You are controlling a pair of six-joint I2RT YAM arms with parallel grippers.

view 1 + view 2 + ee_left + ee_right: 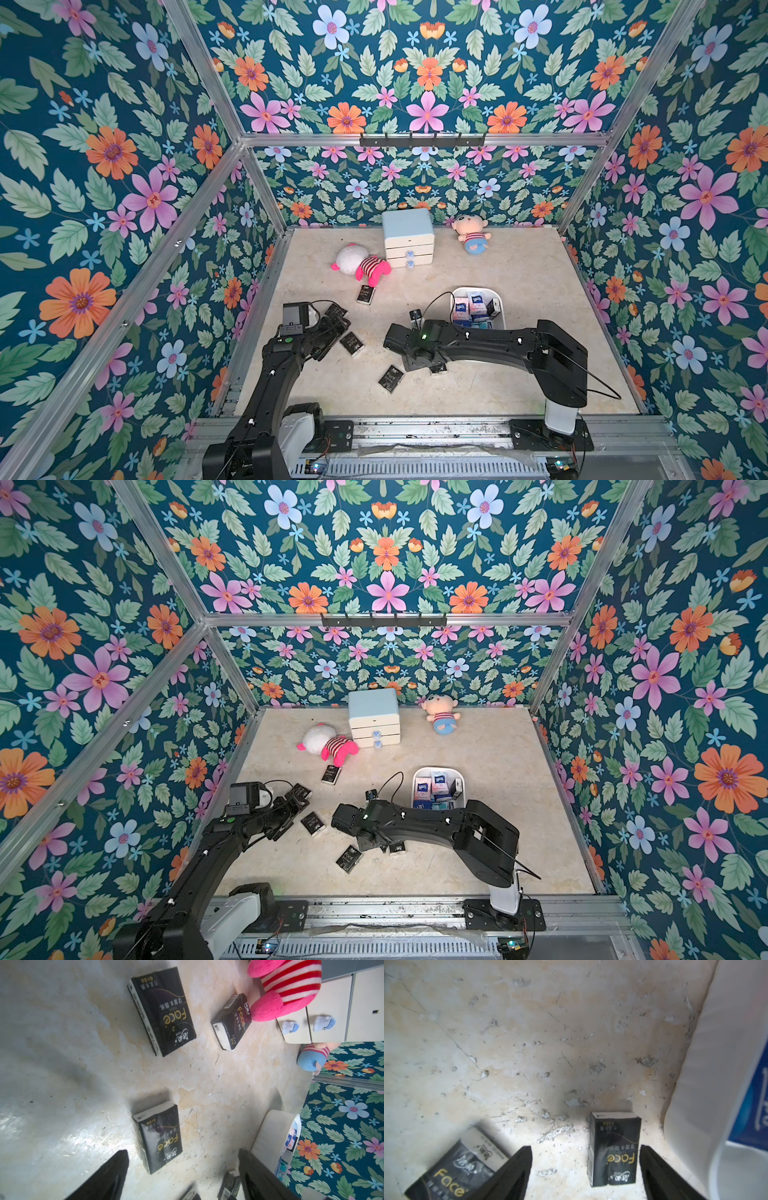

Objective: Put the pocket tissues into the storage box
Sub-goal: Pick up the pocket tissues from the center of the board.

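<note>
The right gripper point(585, 1147) hangs low over the table point(529, 1032), fingers spread wide. A black packet point(614, 1151) lies flat between them, close to one finger, with a clear gap to the other. It is not pinched, and I cannot tell whether it touches the near finger. A second packet point(452, 1169) lies just outside the other finger. The white wall of the box point(708, 1084) rises just beside this gripper. Bare tabletop stretches ahead of the fingers.

The left gripper point(182, 1151) is spread wide and holds nothing. A third packet point(159, 1138) lies just ahead, in line with the gap. Two more lie farther on, the far one point(231, 1022) touching a pink plush point(276, 1001) by the cabinet point(332, 1012).

In a top view the box point(478, 289) sits right of centre, holding blue and pink packets point(473, 309), with open table beyond it.
</note>
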